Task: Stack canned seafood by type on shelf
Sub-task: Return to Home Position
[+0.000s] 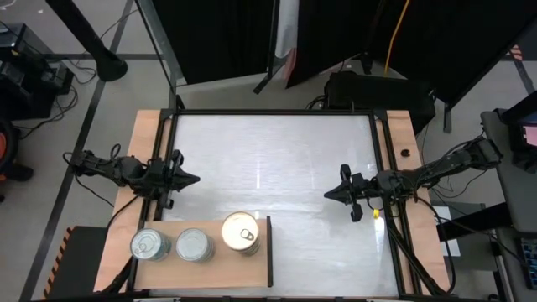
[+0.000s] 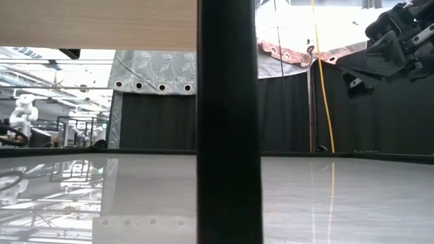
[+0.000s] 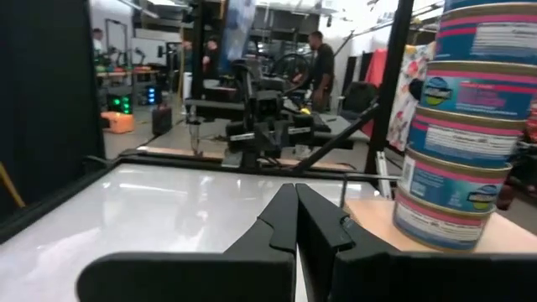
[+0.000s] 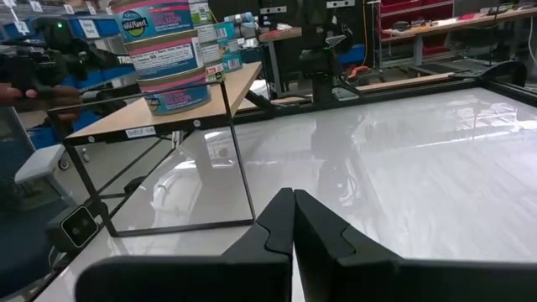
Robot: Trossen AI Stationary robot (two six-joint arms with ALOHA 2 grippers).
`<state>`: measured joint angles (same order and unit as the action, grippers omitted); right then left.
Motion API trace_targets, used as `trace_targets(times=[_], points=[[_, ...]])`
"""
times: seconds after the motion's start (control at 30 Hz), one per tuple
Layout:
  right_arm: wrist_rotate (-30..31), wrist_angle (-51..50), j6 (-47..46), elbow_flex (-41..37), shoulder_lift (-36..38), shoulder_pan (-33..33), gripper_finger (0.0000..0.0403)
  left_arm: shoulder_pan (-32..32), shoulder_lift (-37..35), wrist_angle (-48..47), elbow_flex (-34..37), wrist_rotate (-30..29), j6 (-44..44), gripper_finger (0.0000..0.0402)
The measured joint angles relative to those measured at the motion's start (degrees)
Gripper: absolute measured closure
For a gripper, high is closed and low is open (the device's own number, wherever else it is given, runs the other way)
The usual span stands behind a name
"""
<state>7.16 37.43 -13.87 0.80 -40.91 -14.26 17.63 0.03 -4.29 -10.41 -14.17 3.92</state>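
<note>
The wooden shelf [image 1: 210, 267] stands at the table's near left on thin black legs [image 4: 243, 176]. On it stand three stacks of round tins: two with silver lids [image 1: 151, 245] [image 1: 195, 245] and a taller one with a gold pull-tab lid [image 1: 242, 233]. The tall stack also shows in the left wrist view [image 3: 461, 126] and in the right wrist view [image 4: 168, 59], with blue and pink labels. My left gripper [image 1: 195, 178] is shut and empty above the table's left side, beyond the shelf. My right gripper [image 1: 329, 195] is shut and empty at the right side.
The white tabletop [image 1: 277, 168] lies between the two grippers. In the low view a black shelf leg [image 2: 227, 122] stands close in front, with the shelf's underside [image 2: 98, 24] above. People stand in the room beyond the table [image 3: 319, 59].
</note>
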Motion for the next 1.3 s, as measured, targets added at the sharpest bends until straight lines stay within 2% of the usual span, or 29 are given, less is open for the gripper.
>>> trace_targets(times=[0.1, 0.23, 0.3, 0.53, 0.73, 1.0, 1.3], points=[[0.22, 0.00, 0.00, 0.00, 0.00, 0.00, 0.0403, -2.24, 0.00, 1.69, 0.87, 3.00, 1.33, 0.0400], [0.31, 0.00, 0.00, 0.00, -0.02, 0.00, 0.0403, -4.78, 0.00, 10.27, 5.01, 7.41, 2.18, 0.0400], [0.31, 0.02, 0.00, 0.00, -0.02, 0.00, 0.0403, -5.79, 0.00, 11.18, 6.51, 8.76, 3.28, 0.0400], [-1.21, 0.04, 0.00, 0.00, -0.02, -0.02, 0.0403, -7.35, 0.00, 11.16, 9.95, 9.60, 4.31, 0.0400], [-1.55, 0.15, 0.03, 0.00, 0.40, -0.03, 0.0403, -9.28, 0.00, 10.20, 10.01, 9.88, 4.24, 0.0400], [-1.55, 0.04, 1.26, 0.02, 0.66, -0.04, 0.0403, -13.64, -0.02, 6.14, 10.03, 14.33, 4.69, 0.0400], [-1.32, -1.32, 1.77, 0.02, 1.12, -0.02, 0.0403, -13.93, 0.63, 5.12, 10.03, 14.17, 4.62, 0.0400]])
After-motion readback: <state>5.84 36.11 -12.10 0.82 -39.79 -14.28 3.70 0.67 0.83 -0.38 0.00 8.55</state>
